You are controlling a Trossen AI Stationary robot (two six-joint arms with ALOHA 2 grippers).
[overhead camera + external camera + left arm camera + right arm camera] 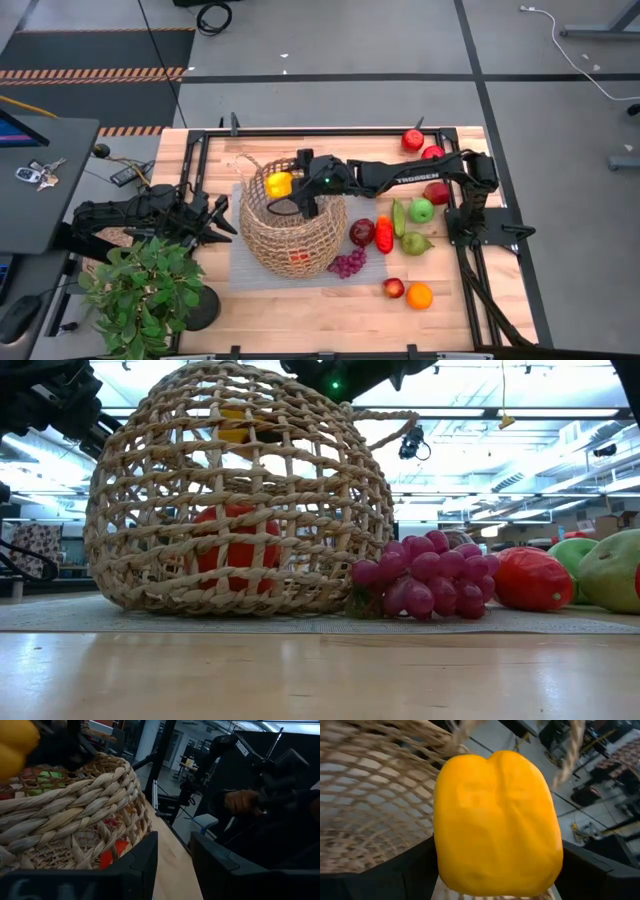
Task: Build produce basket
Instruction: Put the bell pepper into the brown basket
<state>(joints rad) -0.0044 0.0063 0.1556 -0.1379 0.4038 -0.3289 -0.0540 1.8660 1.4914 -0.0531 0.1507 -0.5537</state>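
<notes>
High view: right gripper (283, 187) clamps a yellow pepper (278, 184) over the mouth of the wicker basket (290, 240), which stands on a grey mat (240, 272); "TROSSEN" reads on the right forearm. The left gripper (222, 217) waits just beside the basket, jaws narrowly parted, empty.

Low view: purple grapes (425, 575) touch the basket; a red fruit (236, 548) lies inside.

Right wrist view: the pepper fills the jaws.

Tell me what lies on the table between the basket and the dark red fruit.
The purple grapes lie there, against the basket foot and just below the dark red fruit. The high view shows this; the low view shows the grapes touching the basket.
</notes>
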